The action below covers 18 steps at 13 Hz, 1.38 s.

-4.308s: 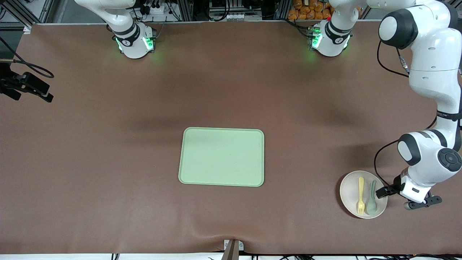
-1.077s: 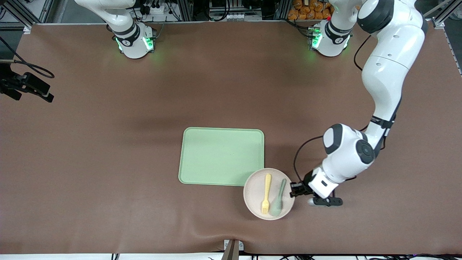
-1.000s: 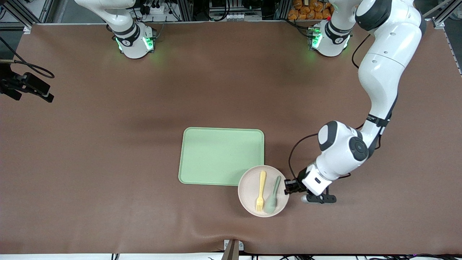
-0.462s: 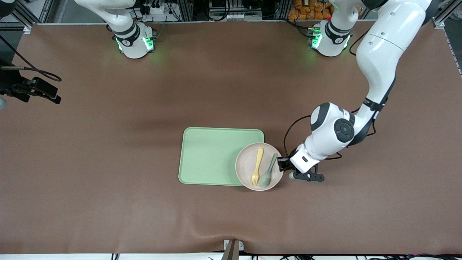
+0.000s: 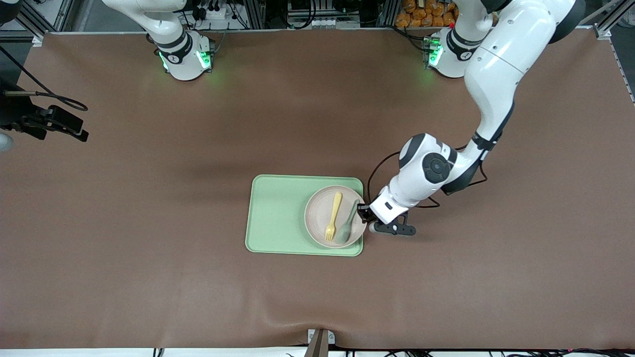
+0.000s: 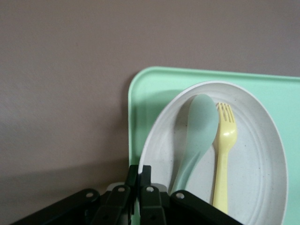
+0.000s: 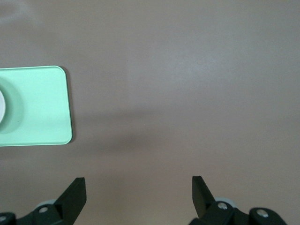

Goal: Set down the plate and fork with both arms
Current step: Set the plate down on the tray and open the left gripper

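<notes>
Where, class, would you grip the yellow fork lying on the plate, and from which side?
Grip the fork at the middle of its thin handle, coming straight down from above. It lies flat on the plate with its tines toward the front camera. The spoon lies close beside it, so the right claw, open, needs a narrow pinch across the handle.

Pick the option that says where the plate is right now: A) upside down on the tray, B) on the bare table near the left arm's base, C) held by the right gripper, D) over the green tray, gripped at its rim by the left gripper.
D: the plate sits over the tray, its rim pinched by the shut left gripper.
</notes>
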Each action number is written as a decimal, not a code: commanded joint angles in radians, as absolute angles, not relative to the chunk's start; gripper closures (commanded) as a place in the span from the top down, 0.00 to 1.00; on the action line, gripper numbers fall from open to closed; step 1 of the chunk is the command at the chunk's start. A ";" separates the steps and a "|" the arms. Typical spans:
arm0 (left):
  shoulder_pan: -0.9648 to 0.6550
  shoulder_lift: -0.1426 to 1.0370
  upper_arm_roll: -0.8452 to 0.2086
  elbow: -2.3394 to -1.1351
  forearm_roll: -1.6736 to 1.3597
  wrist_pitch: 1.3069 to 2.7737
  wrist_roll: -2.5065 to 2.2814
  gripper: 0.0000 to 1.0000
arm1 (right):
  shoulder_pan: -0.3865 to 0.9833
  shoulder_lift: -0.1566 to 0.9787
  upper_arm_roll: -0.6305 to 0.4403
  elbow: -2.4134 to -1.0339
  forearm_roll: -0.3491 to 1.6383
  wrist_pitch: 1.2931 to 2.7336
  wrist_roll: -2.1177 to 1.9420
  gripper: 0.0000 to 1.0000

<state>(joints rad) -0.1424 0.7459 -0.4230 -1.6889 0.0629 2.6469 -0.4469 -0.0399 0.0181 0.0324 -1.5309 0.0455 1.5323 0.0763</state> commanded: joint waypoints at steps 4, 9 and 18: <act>-0.261 0.753 -0.324 -1.697 0.075 2.668 -0.621 0.00 | -0.035 0.034 0.029 -1.526 0.061 1.516 0.069 1.00; -0.281 0.761 -0.324 -1.697 0.075 2.668 -0.650 0.00 | 0.000 0.043 0.031 -1.528 0.060 1.511 0.080 1.00; -0.294 0.756 -0.307 -1.687 0.078 2.666 -0.658 1.00 | 0.035 0.126 0.031 -1.494 0.136 1.551 0.109 1.00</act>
<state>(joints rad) -0.2762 0.7706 -0.3254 -1.6902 0.0629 2.6577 -0.6292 0.0287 0.0986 0.0344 -1.5292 0.1143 1.5512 0.0884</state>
